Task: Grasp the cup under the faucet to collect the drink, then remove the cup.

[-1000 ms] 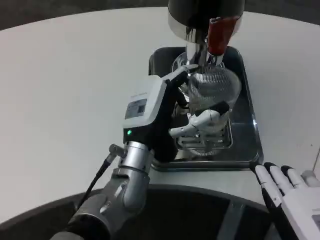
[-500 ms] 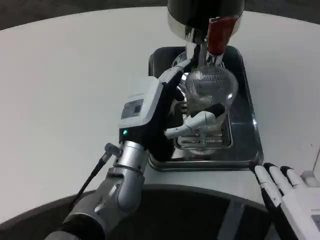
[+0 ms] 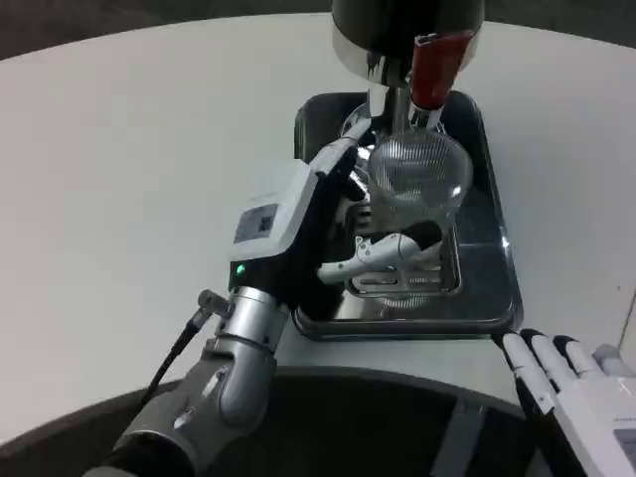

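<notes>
Left hand (image 3: 328, 224): reaching over tray (image 3: 497, 298), fingers curled around cup (image 3: 417, 174) below faucet (image 3: 383, 84).
Right hand (image 3: 571, 393): at table edge, fingers extended, holding nothing.

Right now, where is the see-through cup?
The clear ribbed cup sits in the dark metal tray, under the faucet with the red handle, with the left robot hand beside it.

You have one cup (image 3: 415, 177), one faucet (image 3: 397, 84), one tray (image 3: 492, 288), one bench (image 3: 129, 169) and two hands: left hand (image 3: 328, 224), right hand (image 3: 571, 393).

Drinks counter: dispenser (image 3: 407, 25), drip tray (image 3: 492, 298)
</notes>
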Controlling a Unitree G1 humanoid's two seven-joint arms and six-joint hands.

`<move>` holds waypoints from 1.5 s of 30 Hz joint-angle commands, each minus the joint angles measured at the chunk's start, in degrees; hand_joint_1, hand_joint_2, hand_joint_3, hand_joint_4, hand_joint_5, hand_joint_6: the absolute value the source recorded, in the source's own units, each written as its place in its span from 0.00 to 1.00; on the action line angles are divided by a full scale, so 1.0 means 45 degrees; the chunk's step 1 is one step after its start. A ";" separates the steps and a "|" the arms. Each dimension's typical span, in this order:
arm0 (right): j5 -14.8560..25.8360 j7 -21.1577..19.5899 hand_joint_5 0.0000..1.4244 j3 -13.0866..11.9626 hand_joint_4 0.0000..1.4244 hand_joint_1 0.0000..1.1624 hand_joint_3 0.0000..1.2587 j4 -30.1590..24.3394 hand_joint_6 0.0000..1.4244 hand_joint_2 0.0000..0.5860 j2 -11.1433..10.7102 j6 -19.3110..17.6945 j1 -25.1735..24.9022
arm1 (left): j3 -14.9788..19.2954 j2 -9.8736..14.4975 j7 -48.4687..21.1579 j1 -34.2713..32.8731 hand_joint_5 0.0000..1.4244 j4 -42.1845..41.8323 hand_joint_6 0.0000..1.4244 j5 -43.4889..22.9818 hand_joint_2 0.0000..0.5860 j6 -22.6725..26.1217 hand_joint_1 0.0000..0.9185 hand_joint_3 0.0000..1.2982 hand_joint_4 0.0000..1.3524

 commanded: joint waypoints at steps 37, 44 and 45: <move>-0.0186 0.0480 0.00 0.0188 0.00 0.61 0.00 0.0652 0.00 0.47 -0.0208 0.0314 -0.1236 | 0.4279 0.4263 -1.5579 0.2601 0.01 -0.8967 0.04 -1.1972 0.12 0.0456 0.00 0.00 0.00; -0.0317 0.0488 0.00 0.0335 0.00 0.61 0.00 0.0663 0.00 0.47 -0.0186 0.0346 -0.1291 | 0.4794 0.4488 -1.9638 0.1330 0.00 -0.9554 0.00 -1.4116 0.13 0.2727 0.00 0.00 0.00; -0.0337 0.0490 0.00 0.0350 0.00 0.61 0.00 0.0658 0.00 0.47 -0.0184 0.0352 -0.1296 | 0.4914 0.4442 -1.9897 0.1249 0.00 -0.9614 0.00 -1.4239 0.13 0.2964 0.00 0.00 0.00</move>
